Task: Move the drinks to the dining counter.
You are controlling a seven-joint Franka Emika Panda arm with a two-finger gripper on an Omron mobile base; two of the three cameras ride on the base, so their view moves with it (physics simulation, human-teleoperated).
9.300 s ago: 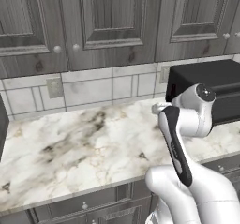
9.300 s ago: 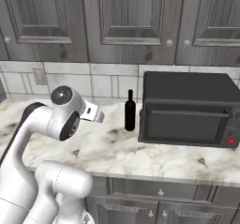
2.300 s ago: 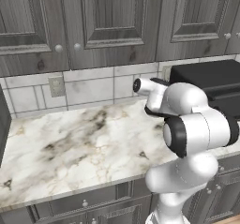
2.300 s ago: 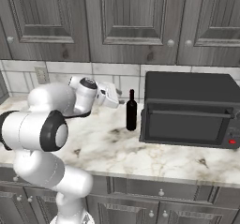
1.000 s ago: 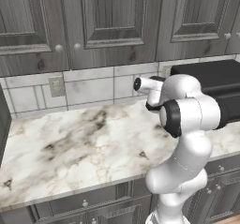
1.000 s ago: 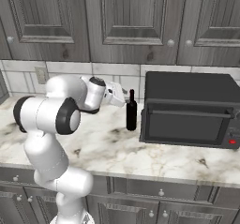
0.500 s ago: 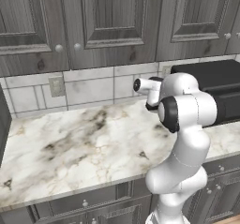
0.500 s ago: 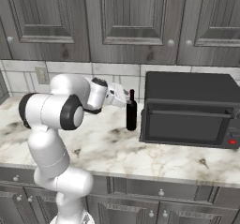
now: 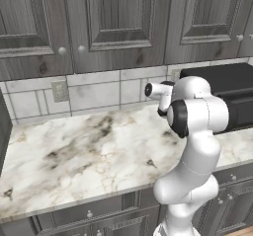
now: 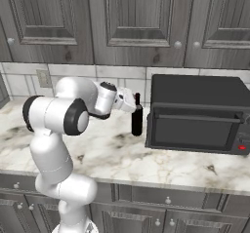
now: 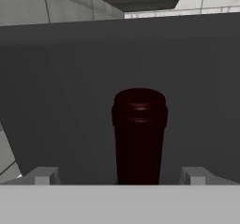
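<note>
On the counter: the wine bottle (image 10: pixel 136 120) stands upright on the marble counter (image 10: pixel 146 154) under the grey cabinets (image 10: pixel 122 17), just beside the left wall of the black oven (image 10: pixel 197 112), with tiled wall behind it.
Hand: the hand (image 10: pixel 133 102) is level with the bottle's neck and its fingers stand wide apart, one to each side of the neck in the hand view, closed on nothing. Whether a finger touches the glass I cannot tell.
Bottle top: the hand view looks straight at the dark capped neck (image 11: pixel 139 134), between the two fingertips (image 11: pixel 44 176) but nearer the right one.
How it will handle: I judge it stiff glass, smooth and slippery, fairly heavy for its width, and tall and slim enough to tip easily. It would break if dropped.
Where to hold: the neck is what the fingers straddle, but a grip so high lets the heavy body swing. Lower, nearer the shoulder, looks steadier to me.
Risk: the oven is so near that a sideways nudge could knock the bottle against it.
</note>
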